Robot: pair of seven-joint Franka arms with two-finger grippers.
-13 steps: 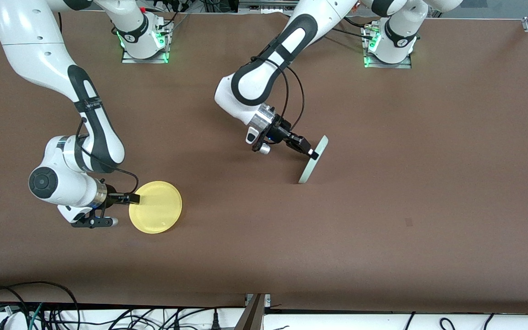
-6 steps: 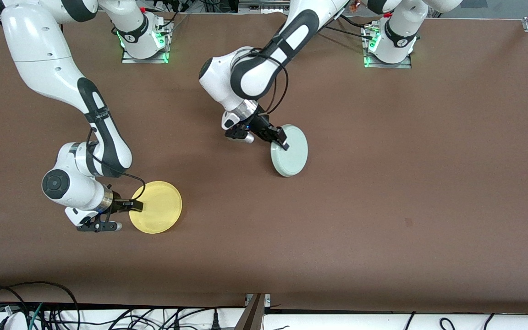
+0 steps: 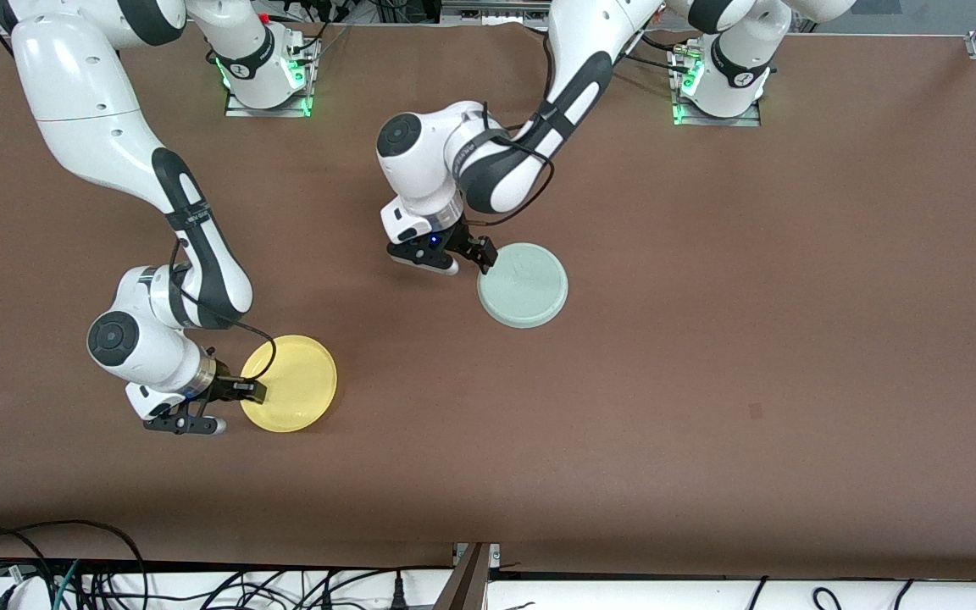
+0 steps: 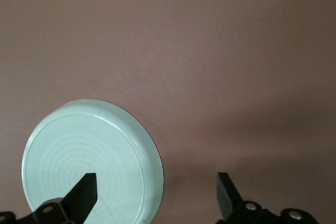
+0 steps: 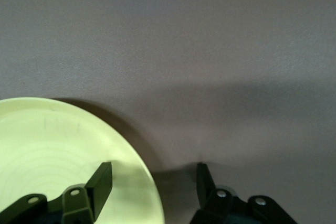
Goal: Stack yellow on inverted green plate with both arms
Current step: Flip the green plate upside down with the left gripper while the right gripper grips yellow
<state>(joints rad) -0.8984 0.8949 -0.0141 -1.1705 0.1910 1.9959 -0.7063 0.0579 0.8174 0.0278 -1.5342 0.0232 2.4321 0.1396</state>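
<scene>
We see the pale green plate [image 3: 526, 286] lying flat on the brown desk [image 3: 708, 381], near the desk's middle. It lies bottom up: in the left wrist view [image 4: 89, 140] its flat underside shows faint rings and its rim turns down toward the desk.

The left pincer [image 3: 485, 256] is well above the desk, at about 10 o'clock on that plate's edge in the front view. Its fingers are spread wide and grip nothing. In the left wrist view [image 4: 156, 178] one finger [image 4: 84, 190] hangs over the plate's underside and the other is out over bare desk.

The yellow plate [image 3: 293, 381] lies flat on the desk toward the right arm's end, nearer to the front camera than the green plate. The two plates are well apart, with the green one at roughly 2 o'clock from the yellow in the front view.

The right pincer [image 3: 251, 390] is down at the yellow plate's 9 o'clock edge. It too is wide apart and holds nothing. In the right wrist view [image 5: 154, 167] one finger [image 5: 100, 182] is over the yellow plate [image 5: 52, 150] and the other is over the desk just past the rim. From that view we cannot tell whether either finger touches the plate.
</scene>
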